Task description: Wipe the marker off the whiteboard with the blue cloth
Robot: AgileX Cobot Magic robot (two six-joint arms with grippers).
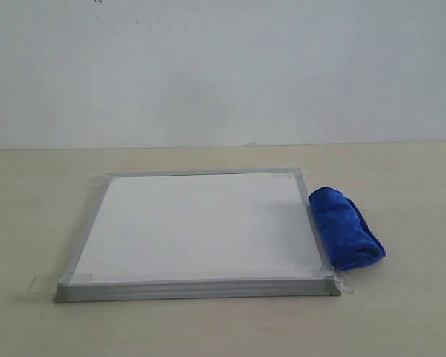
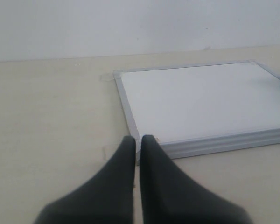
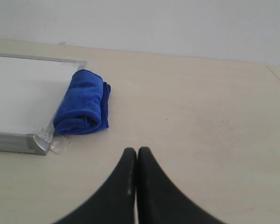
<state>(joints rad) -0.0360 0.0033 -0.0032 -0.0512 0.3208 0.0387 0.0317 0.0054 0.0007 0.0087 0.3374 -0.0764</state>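
The whiteboard (image 1: 201, 227) lies flat on the table, silver-framed, its white face bare; no red marker lines show on it in any view. The blue cloth (image 1: 345, 227) sits rolled up on the table against the board's right edge. In the right wrist view the blue cloth (image 3: 81, 109) rests beside the whiteboard (image 3: 18, 93) corner, well ahead of my right gripper (image 3: 137, 150), which is shut and empty. My left gripper (image 2: 137, 138) is shut and empty, hovering just short of the whiteboard (image 2: 200, 100) near corner. Neither gripper appears in the exterior view.
A beige table (image 1: 401, 312) carries everything, with a pale wall (image 1: 223, 67) behind. Clear tape tabs (image 1: 347, 281) stick out at the board's corners. A table edge or seam (image 3: 279, 74) shows at the far right of the right wrist view.
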